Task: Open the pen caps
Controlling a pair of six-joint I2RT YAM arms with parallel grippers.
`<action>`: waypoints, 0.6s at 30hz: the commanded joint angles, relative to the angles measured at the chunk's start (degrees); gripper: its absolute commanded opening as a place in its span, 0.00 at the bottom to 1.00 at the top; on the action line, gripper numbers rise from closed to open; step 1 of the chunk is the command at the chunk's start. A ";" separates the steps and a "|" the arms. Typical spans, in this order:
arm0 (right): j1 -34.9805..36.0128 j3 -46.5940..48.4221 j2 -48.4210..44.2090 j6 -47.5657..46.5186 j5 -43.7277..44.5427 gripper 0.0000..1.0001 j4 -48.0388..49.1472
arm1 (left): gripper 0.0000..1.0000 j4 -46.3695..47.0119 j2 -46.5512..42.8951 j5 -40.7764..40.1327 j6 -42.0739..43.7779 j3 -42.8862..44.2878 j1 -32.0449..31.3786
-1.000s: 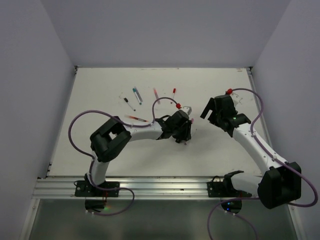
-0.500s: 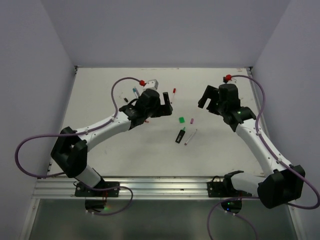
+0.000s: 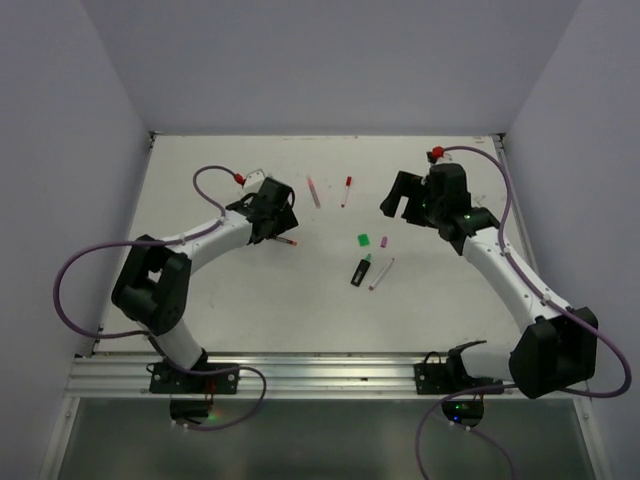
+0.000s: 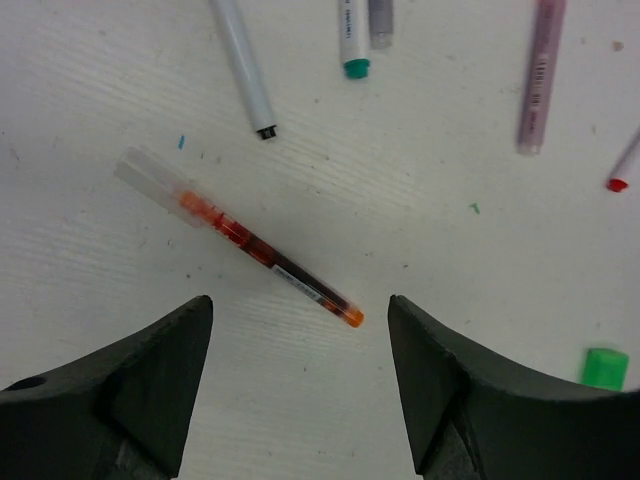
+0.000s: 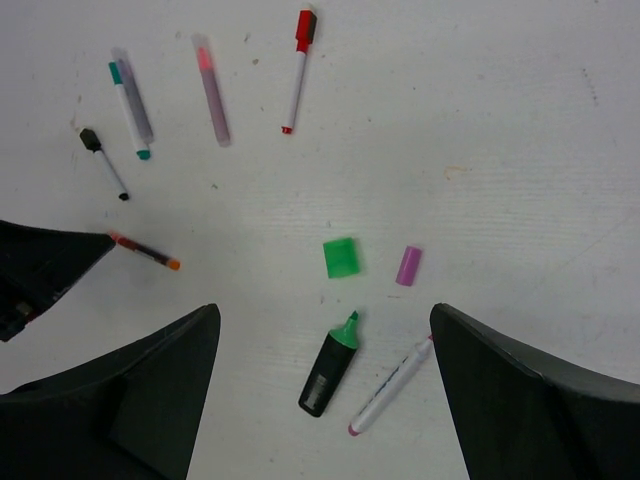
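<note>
The pens [image 5: 297,75] look light, thin, hard and slippery, so one end effector should hold the long barrel while the other pinches the small cap and pulls it straight off. On the counter [image 3: 200,300] I count seven thin pens, one stubby highlighter [image 5: 327,372] and two loose caps, a green cap [image 5: 342,257] and a purple cap [image 5: 408,265]. The left end effector [image 4: 298,310] hangs spread wide and empty over the red-orange pen [image 4: 262,255], and the right end effector [image 5: 325,315], also spread and empty, hangs near the loose caps.

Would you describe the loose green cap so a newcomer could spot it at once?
Look at the middle of the table, where a stubby black highlighter lies. Just past its green tip sit two caps; the green cap is the wider, squarish one, left of the slimmer magenta cap.
</note>
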 commanded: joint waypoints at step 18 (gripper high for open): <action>-0.25 -0.37 2.27 -2.28 -5.01 0.90 3.17 | 0.45 -3.44 13.39 1.72 -4.99 4.26 5.39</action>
